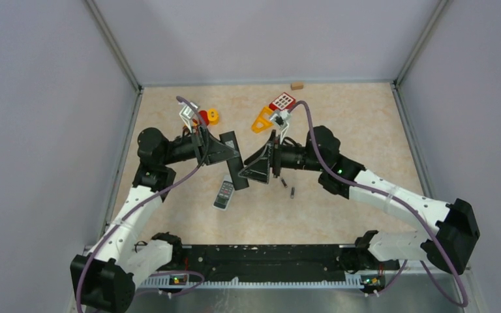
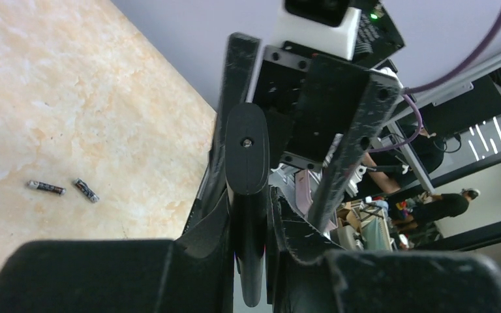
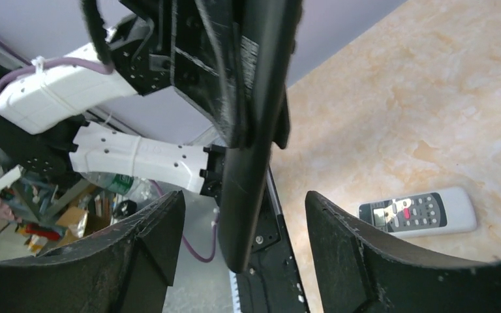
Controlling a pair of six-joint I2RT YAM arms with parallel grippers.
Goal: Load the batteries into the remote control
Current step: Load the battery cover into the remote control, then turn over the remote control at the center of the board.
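Note:
My left gripper is shut on a long black remote control and holds it off the table; in the left wrist view the remote stands edge-on between the pads. My right gripper is open, its fingers on either side of the remote's lower end without touching it. Two small dark batteries lie on the table just right of the grippers, also visible as batteries in the left wrist view.
A grey remote with buttons and a display lies below the held one. At the back are an orange piece, a red-and-white keypad, a yellow-and-red toy and a small wooden block.

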